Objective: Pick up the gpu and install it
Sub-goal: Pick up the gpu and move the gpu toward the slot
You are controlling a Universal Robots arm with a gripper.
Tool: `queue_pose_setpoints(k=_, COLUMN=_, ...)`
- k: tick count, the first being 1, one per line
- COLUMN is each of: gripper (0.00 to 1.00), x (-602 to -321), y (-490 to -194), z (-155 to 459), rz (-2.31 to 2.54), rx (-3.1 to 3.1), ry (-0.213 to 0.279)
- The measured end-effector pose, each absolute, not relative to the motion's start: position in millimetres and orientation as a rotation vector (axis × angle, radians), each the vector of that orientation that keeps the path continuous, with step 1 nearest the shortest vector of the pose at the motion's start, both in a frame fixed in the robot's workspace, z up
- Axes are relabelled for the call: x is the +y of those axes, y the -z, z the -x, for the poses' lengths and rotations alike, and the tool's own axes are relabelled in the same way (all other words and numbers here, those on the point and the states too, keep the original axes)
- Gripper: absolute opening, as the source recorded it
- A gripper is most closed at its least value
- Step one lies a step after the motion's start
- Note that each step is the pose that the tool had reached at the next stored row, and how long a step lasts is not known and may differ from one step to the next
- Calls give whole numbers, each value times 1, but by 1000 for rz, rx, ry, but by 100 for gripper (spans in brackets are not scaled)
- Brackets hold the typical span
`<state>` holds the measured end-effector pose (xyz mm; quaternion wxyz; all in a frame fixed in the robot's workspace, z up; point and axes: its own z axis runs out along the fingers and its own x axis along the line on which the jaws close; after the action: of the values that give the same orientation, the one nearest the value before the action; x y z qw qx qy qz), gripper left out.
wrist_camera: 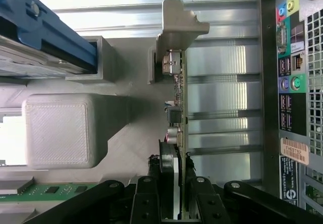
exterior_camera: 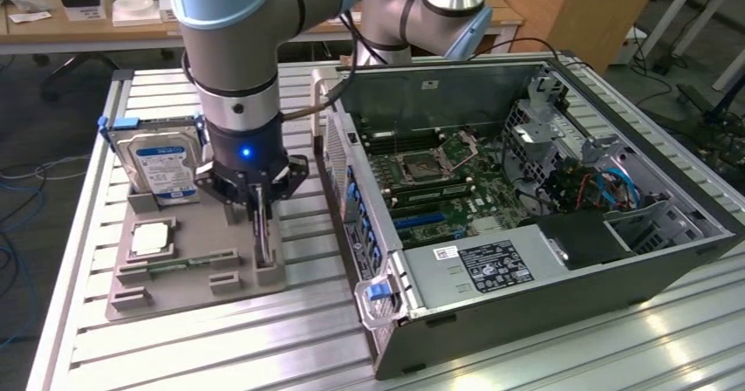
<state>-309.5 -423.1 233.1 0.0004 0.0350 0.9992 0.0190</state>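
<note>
Over the gray tray, the gripper has its fingers closed on the gpu (standing on edge).

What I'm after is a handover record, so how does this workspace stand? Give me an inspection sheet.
Surface: slotted metal table, carrying a grey fixture tray and an open computer case.
Job's things: gpu stands on edge in a slot of the tray, not yet in the case.
Clutter: hard drive upright in the tray; square chip and memory stick lying flat in it.
Grippers: hand is down at the gpu's upper edge.
Cables: blue cables inside the case.
Surroundings: wooden desk behind the table.
</note>
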Motion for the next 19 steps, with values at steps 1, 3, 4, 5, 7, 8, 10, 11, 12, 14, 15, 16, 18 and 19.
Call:
queue_pose_setpoints(k=1, gripper=28, x=-423, y=-235, z=310, rz=-110, rx=3138, ry=-60)
queue_pose_setpoints(k=3, gripper=28, x=-423, y=-237, z=310, rz=-110, rx=3138, ry=-60)
queue_pose_setpoints(k=4, gripper=28, x=-423, y=-238, z=310, rz=-110, rx=3138, ry=-60)
queue_pose_setpoints(k=5, gripper=28, x=-423, y=-239, z=310, rz=-110, rx=3138, ry=-60)
queue_pose_setpoints(k=7, gripper=28, x=-423, y=-242, z=310, rz=-110, rx=3138, ry=-60)
queue_pose_setpoints(k=8, gripper=28, x=-423, y=-243, z=310, rz=-110, rx=3138, ry=-60)
queue_pose_setpoints(k=10, gripper=28, x=-423, y=-246, z=310, rz=-110, rx=3138, ry=-60)
queue_pose_setpoints(k=11, gripper=28, x=-423, y=-248, z=310, rz=-110, rx=3138, ry=-60)
queue_pose_setpoints(k=12, gripper=28, x=-423, y=-249, z=310, rz=-110, rx=3138, ry=-60)
queue_pose_setpoints(k=14, gripper=28, x=-423, y=-252, z=310, rz=-110, rx=3138, ry=-60)
queue_pose_setpoints(k=15, gripper=28, x=-423, y=-253, z=310, rz=-110, rx=3138, ry=-60)
queue_pose_setpoints(k=16, gripper=28, x=-423, y=-255, z=310, rz=-110, rx=3138, ry=-60)
queue_pose_setpoints(k=18, gripper=28, x=-423, y=-257, z=310, rz=-110, rx=3138, ry=-60)
queue_pose_setpoints(k=19, gripper=28, x=-423, y=-258, z=310, rz=-110, rx=3138, ry=-60)
